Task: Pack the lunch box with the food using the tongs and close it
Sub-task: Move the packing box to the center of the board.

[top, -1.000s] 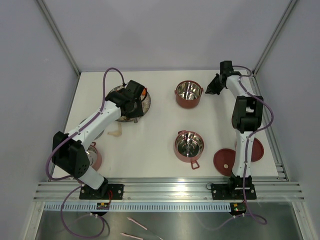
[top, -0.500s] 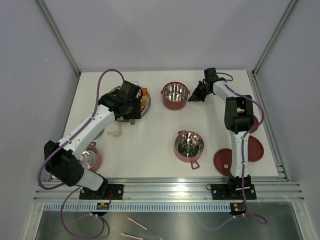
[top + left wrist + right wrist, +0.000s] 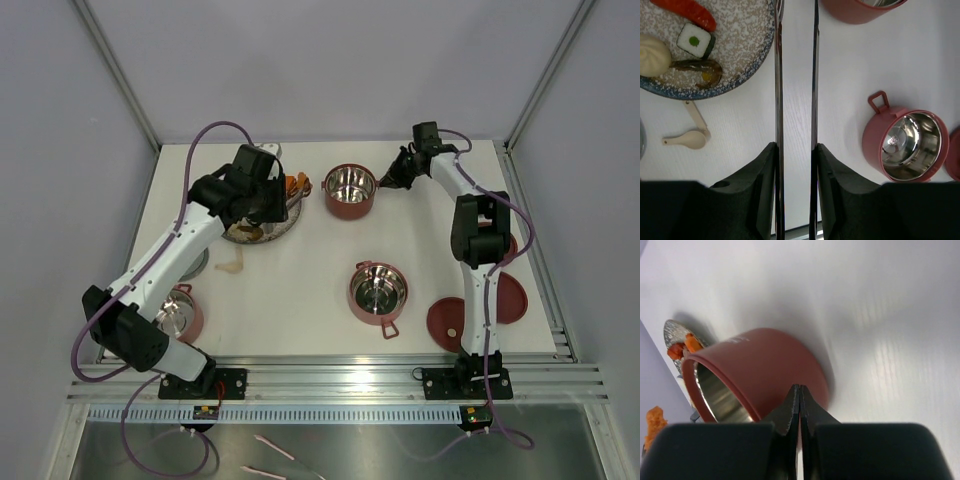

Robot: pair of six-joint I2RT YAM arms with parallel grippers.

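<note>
Lunch box tiers stand uncovered. The near tier (image 3: 378, 316), closer to the arm bases than the far tier (image 3: 350, 207), shows a bare steel inside. Left of it, the left gripper (image 3: 795, 147) clamps the tongs (image 3: 778, 100), squeezing the two thin silver arms until they run almost parallel with a narrow gap. Their long axis points away from the wrist toward the far tier, which stands just beyond and right of the tips. The tips leave the wrist view. From above, orange food (image 3: 293, 183) sits at them, just left of the far tier, but I cannot tell whether it is pinched or lying on the grey speckled plate (image 3: 740, 82). That plate, left of the far tier, also holds a red piece (image 3: 687, 12) and a white-and-green roll (image 3: 695, 41). The far tier is dark red, shiny inside, and looks empty. At its right side the right gripper (image 3: 799, 392) has its fingers pressed together against the outer wall, probably steadying it. The left arm is nearer, needing a short carry rightward over the rim.
</note>
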